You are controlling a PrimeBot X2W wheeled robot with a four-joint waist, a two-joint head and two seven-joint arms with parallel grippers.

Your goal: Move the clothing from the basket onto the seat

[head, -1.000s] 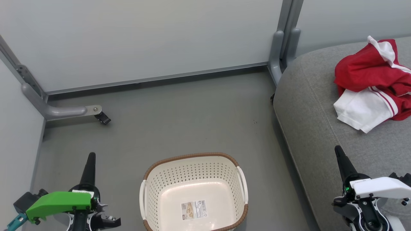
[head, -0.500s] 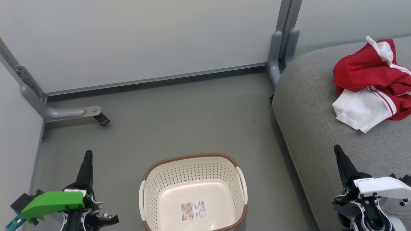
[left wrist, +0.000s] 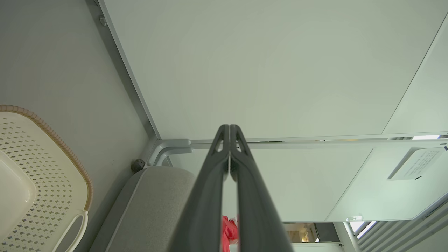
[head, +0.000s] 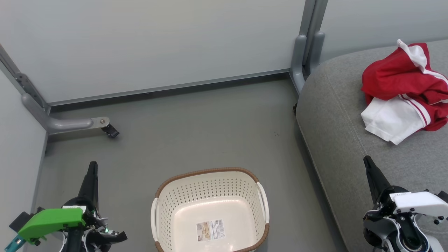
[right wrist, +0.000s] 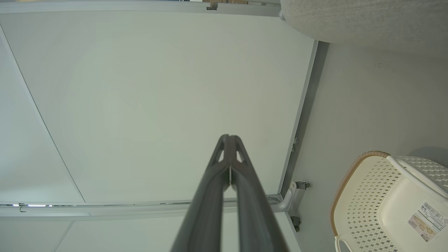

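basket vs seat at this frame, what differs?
The basket is perforated cream plastic with a brown rim; the seat is grey woven fabric. The basket has just a label inside; the seat carries the clothing. The basket is much smaller than the seat. Both have rounded edges.

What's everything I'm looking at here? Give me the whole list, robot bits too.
clothing: one heap, piece count unclear, red and white, on the seat, far right
basket: one, cream-white with brown rim, on the floor, bottom centre
label: one, pale, on the basket's bottom
seat: one, grey, right side
floor: grey, under the basket
wall panels: three, pale grey, behind and at left
panel foot: one, grey metal, on the floor at left
left claw: one, dark, green cover, lower left, shut
right claw: one, dark, white cover, lower right, shut
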